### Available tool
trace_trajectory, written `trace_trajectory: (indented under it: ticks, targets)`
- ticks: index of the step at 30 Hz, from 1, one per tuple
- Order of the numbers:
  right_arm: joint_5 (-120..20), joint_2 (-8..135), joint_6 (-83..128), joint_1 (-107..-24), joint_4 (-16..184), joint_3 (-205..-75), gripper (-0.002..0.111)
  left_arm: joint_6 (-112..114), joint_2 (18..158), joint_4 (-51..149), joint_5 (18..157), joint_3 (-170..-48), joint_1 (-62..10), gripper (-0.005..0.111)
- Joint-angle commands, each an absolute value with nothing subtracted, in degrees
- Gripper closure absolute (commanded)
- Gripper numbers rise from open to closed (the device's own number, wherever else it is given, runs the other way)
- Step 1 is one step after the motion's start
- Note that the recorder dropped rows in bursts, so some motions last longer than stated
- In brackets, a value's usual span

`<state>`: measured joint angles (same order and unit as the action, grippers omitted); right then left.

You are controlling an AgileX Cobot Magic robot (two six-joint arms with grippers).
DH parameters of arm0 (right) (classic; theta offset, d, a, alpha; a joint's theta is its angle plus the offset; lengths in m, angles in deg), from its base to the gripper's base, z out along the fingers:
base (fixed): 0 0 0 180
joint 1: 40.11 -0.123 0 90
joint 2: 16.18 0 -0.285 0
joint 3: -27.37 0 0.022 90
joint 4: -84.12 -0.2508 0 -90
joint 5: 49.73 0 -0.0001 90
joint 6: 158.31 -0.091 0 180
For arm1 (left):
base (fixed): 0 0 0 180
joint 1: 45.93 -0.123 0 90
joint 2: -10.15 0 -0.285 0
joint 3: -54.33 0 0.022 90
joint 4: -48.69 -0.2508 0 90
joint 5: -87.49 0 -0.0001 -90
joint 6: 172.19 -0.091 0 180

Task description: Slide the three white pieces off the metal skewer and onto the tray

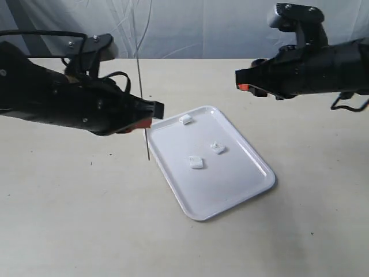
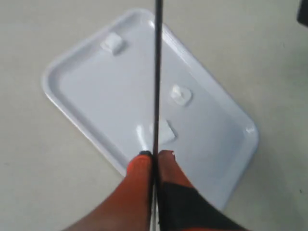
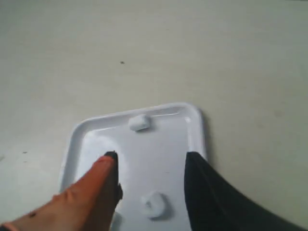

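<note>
My left gripper [image 1: 149, 115] is shut on the metal skewer [image 1: 140, 81], which stands nearly upright by the tray's [image 1: 230, 190] left edge. The rod shows bare, with its lower tip well above the table. Three white pieces lie apart on the tray: one [image 1: 185, 120] near the far corner, one [image 1: 217, 148] and one [image 1: 196, 162] in the middle. In the left wrist view the skewer [image 2: 157, 72] runs out from between the orange and black fingers [image 2: 139, 168]. My right gripper [image 1: 245, 81] hangs open, raised above the table right of the tray, with nothing between its fingers [image 3: 103, 168].
The beige table [image 1: 69, 219] stretches all around the tray. A crumpled white backdrop [image 1: 190, 23] closes off the far edge. Both black arms reach in from the sides, well above the surface.
</note>
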<state>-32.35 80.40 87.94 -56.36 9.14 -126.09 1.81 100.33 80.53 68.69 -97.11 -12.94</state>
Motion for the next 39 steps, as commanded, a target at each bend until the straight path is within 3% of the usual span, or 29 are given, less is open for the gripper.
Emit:
trace_trajectory:
  ticks: [1, 4, 8, 13, 15, 20, 24, 34, 39]
  targets:
    - [-47.59, 68.61, 100.32, -56.15, 2.05, -118.63, 0.066, 1.07, 93.23, 77.53, 75.22, -92.21, -17.11, 0.107]
    - [-46.37, 60.86, 100.88, -56.15, 3.18, -118.31, 0.066, 1.23, 89.00, 71.89, 76.23, -89.45, -17.92, 0.107]
    - [-42.73, 60.53, 100.88, -56.15, 1.39, -117.73, 0.066, 0.08, 92.76, 85.04, 68.11, -89.45, -17.57, 0.107]
    - [-36.79, 59.88, 100.55, -56.15, 0.09, -117.62, 0.066, -40.65, 108.90, 139.55, 55.02, -89.57, -17.73, 0.107]
    - [-36.36, 58.27, 100.46, -56.15, 0.09, -117.62, 0.066, -48.82, 114.04, 148.63, 50.20, -90.63, -18.09, 0.107]
    - [-35.97, 53.61, 100.46, -56.15, 0.09, -117.62, 0.066, -46.10, 122.52, 148.63, 49.49, -91.44, -19.72, 0.107]
    - [-36.56, 49.31, 100.46, -56.15, 0.09, -117.62, 0.066, -45.96, 127.72, 148.63, 41.30, -94.19, -22.36, 0.107]
    - [-36.59, 43.87, 100.41, -56.15, 0.24, -117.62, 0.066, -43.08, 135.54, 148.63, 39.89, -97.58, -22.36, 0.107]
    - [-36.59, 42.52, 100.41, -56.15, 0.24, -117.62, 0.066, -43.26, 136.81, 148.63, 38.06, -98.33, -22.36, 0.091]
